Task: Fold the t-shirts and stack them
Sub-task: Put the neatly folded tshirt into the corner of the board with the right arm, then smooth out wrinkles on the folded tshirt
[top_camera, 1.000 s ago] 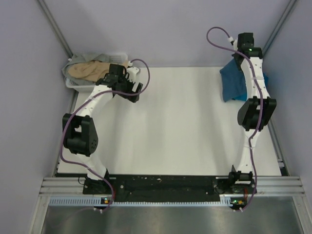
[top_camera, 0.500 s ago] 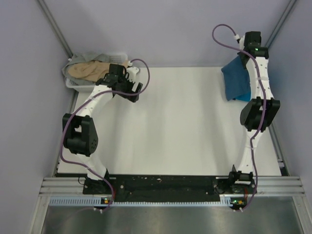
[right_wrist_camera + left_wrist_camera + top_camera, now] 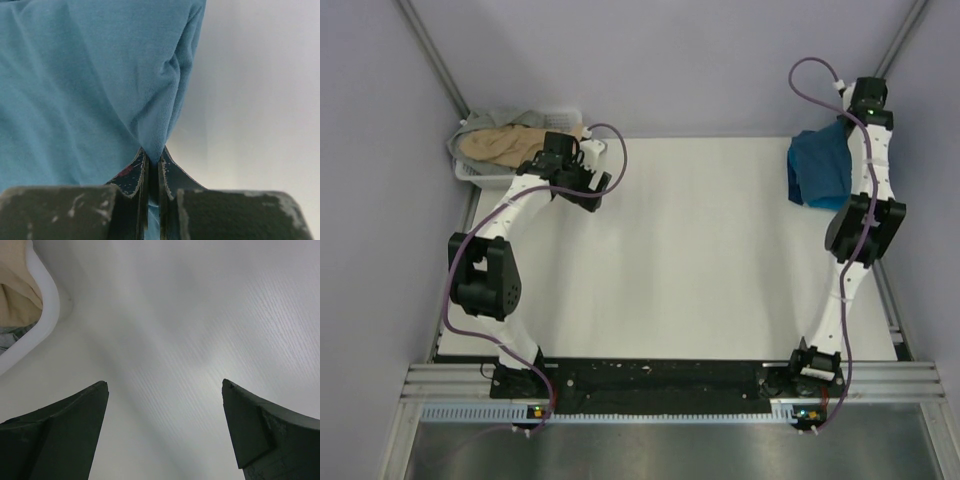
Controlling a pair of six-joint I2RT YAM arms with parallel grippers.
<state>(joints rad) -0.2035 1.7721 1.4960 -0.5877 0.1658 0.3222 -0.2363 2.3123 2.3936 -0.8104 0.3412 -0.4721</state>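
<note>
A teal-blue t-shirt (image 3: 820, 167) hangs bunched at the table's far right corner, held up by my right gripper (image 3: 847, 128). In the right wrist view the gripper (image 3: 153, 159) is shut on a pinched fold of this shirt (image 3: 90, 90), which drapes to the left. My left gripper (image 3: 595, 190) is open and empty over bare table near the basket; its fingers (image 3: 75, 420) stand wide apart. A tan t-shirt (image 3: 500, 145) and a grey one (image 3: 510, 117) lie piled in the white basket (image 3: 470, 172). The tan cloth (image 3: 15, 290) shows in the left wrist view.
The basket's white rim (image 3: 45, 310) curves at the upper left of the left wrist view, close to the left fingers. Lilac walls close the table on the left, back and right. The black arm-base rail (image 3: 660, 380) runs along the near edge.
My right gripper has moved right and slightly down, carrying the teal-blue t-shirt with it toward the far right corner. The left arm has not moved.
</note>
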